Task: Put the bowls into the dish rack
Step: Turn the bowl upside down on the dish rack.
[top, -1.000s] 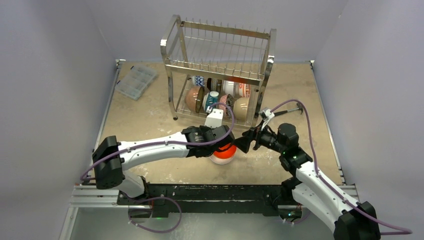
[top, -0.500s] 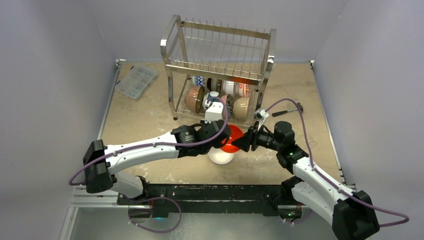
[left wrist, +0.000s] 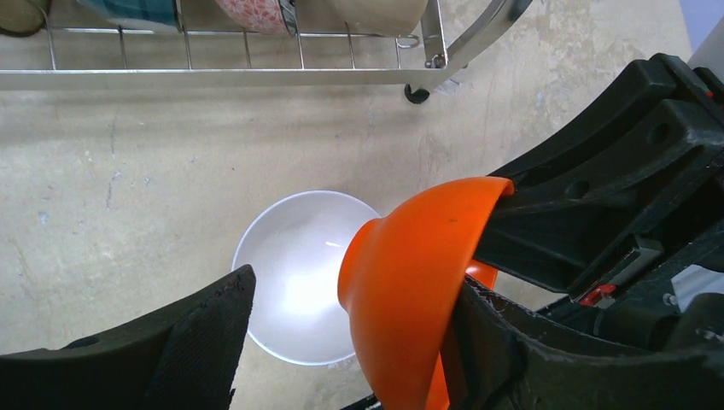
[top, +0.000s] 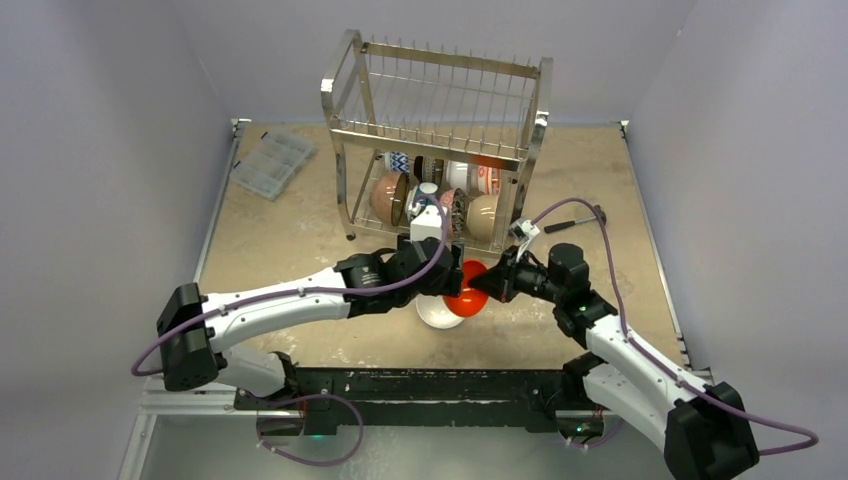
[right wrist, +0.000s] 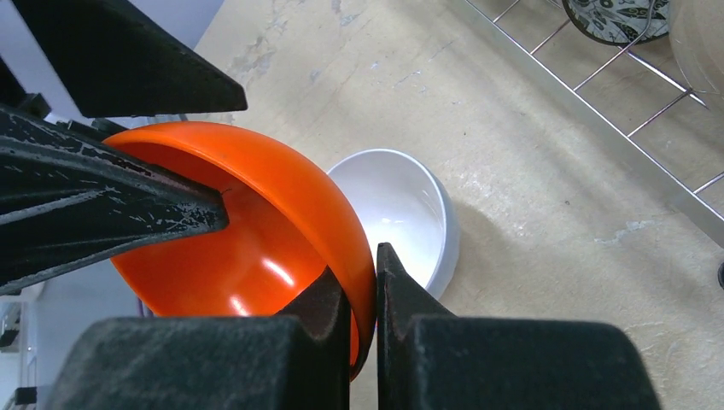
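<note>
Orange bowl (right wrist: 256, 231) rim pinched by right end effector (right wrist: 365, 269); left end effector (left wrist: 350, 307) spread wide, white bowl (left wrist: 290, 273) beneath.

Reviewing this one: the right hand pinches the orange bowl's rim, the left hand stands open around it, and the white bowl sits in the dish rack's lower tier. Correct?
Not quite: the white bowl stands on the table in front of the dish rack, as the left wrist view shows. The right hand does pinch the rim of the orange bowl, the left hand open around it.
</note>
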`<action>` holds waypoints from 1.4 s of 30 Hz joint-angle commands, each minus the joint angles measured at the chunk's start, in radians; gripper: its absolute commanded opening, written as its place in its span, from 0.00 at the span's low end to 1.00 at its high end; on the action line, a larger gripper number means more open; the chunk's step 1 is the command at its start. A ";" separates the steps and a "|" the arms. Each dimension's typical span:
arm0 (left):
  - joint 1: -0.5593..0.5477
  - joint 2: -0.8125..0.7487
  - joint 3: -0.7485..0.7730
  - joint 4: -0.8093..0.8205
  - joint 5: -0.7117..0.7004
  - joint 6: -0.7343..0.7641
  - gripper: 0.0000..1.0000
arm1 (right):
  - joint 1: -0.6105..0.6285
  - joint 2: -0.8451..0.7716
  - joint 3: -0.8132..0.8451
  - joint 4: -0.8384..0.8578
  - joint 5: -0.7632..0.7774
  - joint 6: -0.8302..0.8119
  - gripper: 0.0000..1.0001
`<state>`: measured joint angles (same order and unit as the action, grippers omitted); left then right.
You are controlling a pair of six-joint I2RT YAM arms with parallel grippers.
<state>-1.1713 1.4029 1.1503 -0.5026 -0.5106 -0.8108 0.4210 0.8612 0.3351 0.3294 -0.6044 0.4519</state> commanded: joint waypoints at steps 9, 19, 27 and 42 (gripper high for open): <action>0.186 -0.221 -0.284 0.426 0.449 -0.004 0.88 | 0.004 -0.036 0.015 0.032 -0.038 -0.017 0.00; 0.202 -0.346 -0.427 0.601 0.580 -0.022 0.97 | 0.005 -0.047 0.033 0.101 -0.101 -0.005 0.00; 0.203 -0.360 -0.477 0.678 0.655 -0.051 0.94 | 0.005 -0.090 0.036 0.136 -0.124 0.023 0.00; 0.203 -0.250 -0.488 0.803 0.753 -0.087 0.83 | 0.005 -0.085 0.029 0.143 -0.127 0.032 0.00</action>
<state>-0.9733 1.1450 0.6716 0.2047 0.1879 -0.8803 0.4255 0.7788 0.3351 0.4065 -0.7029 0.4747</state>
